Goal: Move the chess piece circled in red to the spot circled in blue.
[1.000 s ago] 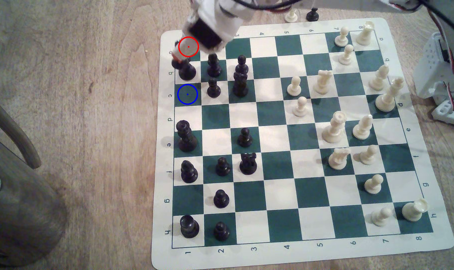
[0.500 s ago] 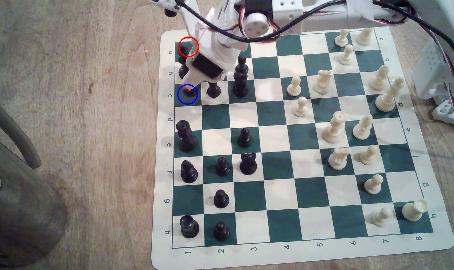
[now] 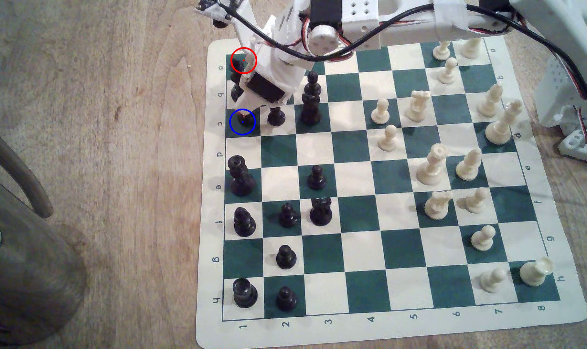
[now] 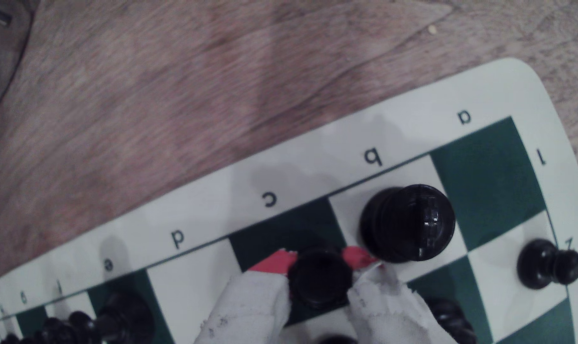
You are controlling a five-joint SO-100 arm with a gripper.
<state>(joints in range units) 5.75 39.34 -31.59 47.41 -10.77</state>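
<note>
Two cloth-wrapped, red-tipped fingers pinch stubby black rook over green square.

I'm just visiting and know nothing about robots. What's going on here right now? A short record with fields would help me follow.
scene: chessboard on a wooden table, black and white pieces spread over it
gripper: two white-wrapped, red-tipped fingers closed on a piece
held piece: short black rook, seen from above
location: over the dark green square marked with the blue ring, row c, column 1
red ring: corner square, partly hidden by the arm
nearest neighbour: taller black piece on the next square, row b
released yet: no
</note>
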